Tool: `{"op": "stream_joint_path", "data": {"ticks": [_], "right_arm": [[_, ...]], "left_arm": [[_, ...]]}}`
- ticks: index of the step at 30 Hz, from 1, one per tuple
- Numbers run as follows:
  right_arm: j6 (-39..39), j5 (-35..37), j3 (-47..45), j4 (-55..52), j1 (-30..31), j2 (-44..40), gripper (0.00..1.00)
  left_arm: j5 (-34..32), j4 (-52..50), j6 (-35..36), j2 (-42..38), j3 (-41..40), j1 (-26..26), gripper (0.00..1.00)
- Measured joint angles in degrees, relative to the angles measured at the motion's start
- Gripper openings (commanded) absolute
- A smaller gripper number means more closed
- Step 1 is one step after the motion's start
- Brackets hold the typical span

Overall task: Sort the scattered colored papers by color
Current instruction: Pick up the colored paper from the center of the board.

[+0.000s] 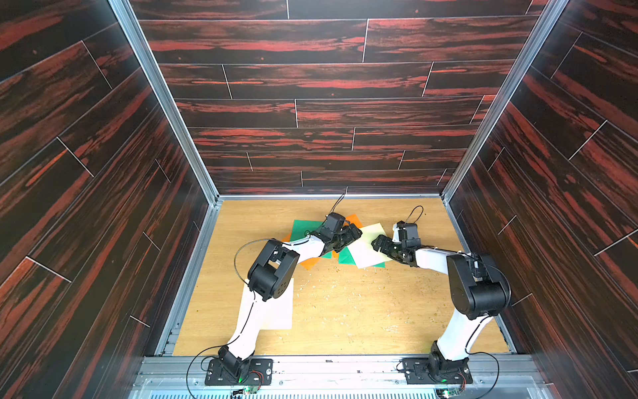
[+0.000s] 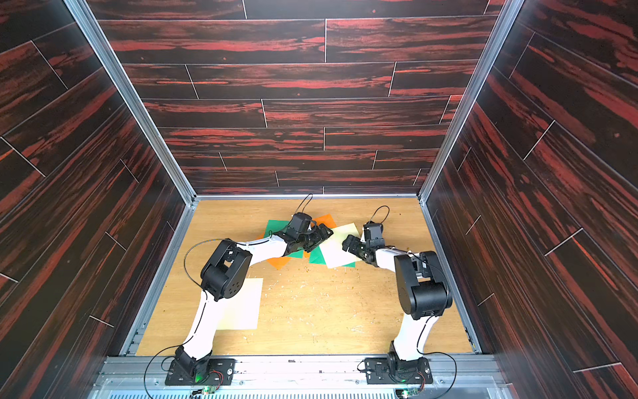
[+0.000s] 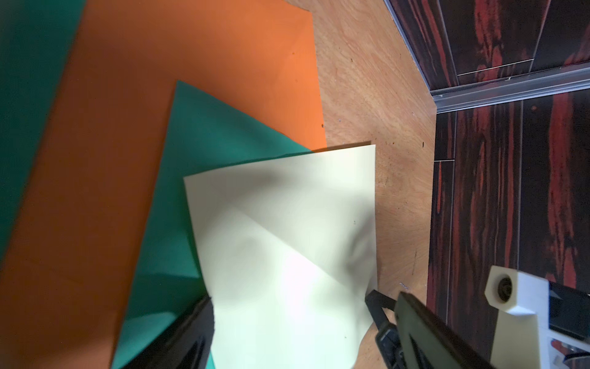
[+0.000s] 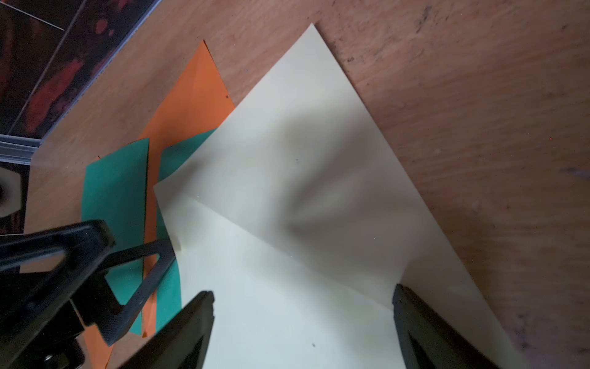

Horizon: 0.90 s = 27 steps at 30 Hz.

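The left jaws and right jaws are wide apart over a cream paper [image 1: 367, 250]. It lies on a green paper [image 1: 345, 257] and an orange paper [image 1: 355, 219], far back on the counter [image 1: 362, 311]. A second cream paper [image 1: 279, 307] lies alone, nearer.

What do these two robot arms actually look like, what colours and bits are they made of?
Both the left arm and right arm have smooth white tube-like sections joined by chunky black housings. Each ends in flat, angular black fingers. Thin black cables loop alongside, and each stands on a black base plate with a small green light.
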Motion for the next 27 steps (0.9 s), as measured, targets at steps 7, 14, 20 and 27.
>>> {"op": "stream_joint_path", "data": {"ticks": [7,14,20,27], "right_arm": [[-0.07,-2.08,0.57,1.09,0.07,0.92,0.91],[-0.39,-2.56,0.57,1.49,0.15,1.2,0.88],[-0.39,-4.79,0.57,2.34,0.42,1.53,0.86],[-0.31,-7.72,0.57,1.49,1.57,1.84,0.66]], "left_arm": [[0.5,1.68,-0.2,0.37,0.0,-0.24,0.94],[1.64,4.0,-1.14,0.68,-0.15,-0.57,0.94],[2.05,5.25,-1.55,0.68,-0.15,-0.68,0.94],[2.08,6.01,-1.73,0.68,-0.76,-0.7,0.95]]}}
